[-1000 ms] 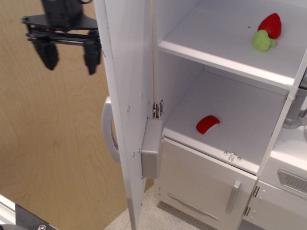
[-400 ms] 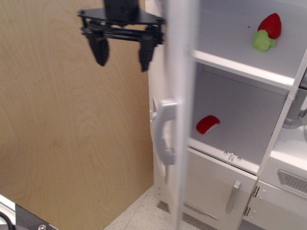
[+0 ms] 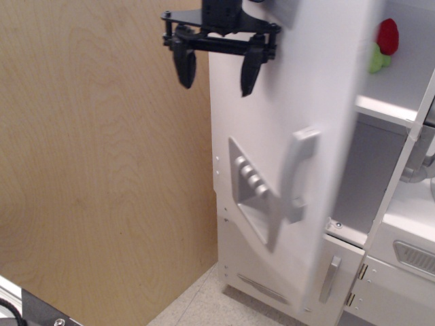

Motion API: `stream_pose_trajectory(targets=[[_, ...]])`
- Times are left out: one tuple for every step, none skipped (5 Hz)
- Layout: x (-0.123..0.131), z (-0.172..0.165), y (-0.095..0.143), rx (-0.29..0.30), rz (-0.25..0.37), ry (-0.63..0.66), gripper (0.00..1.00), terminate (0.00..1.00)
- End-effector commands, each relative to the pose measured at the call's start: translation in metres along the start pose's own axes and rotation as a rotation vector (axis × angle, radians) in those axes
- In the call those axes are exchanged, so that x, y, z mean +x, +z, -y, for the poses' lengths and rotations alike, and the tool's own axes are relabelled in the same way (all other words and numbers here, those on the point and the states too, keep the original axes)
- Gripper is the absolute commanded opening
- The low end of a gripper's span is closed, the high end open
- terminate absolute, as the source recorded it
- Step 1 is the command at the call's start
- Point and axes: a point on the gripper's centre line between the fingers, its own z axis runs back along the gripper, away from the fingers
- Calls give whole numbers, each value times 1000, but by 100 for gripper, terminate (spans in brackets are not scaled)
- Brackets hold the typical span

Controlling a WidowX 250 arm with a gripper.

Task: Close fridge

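Mid-close: fridge (image 3: 299, 102) door stood partly ajar right of the gripper (image 3: 217, 71), whose jaws were apart, empty. Next: push rightward until flush.

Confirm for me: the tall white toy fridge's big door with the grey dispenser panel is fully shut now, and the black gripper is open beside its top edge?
Not quite. The large white fridge door is only partly swung in: a gap remains at its right edge, with the red strawberry toy on the shelf visible past it in the observation.image view. The black gripper is indeed open near the door's top.
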Motion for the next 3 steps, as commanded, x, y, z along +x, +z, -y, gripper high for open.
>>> stream_pose_trajectory(targets=[[46,20,21,-33,64,45,100,0],[56,24,25,-44,67,61,100,0],[64,26,29,-55,70,73,100,0]])
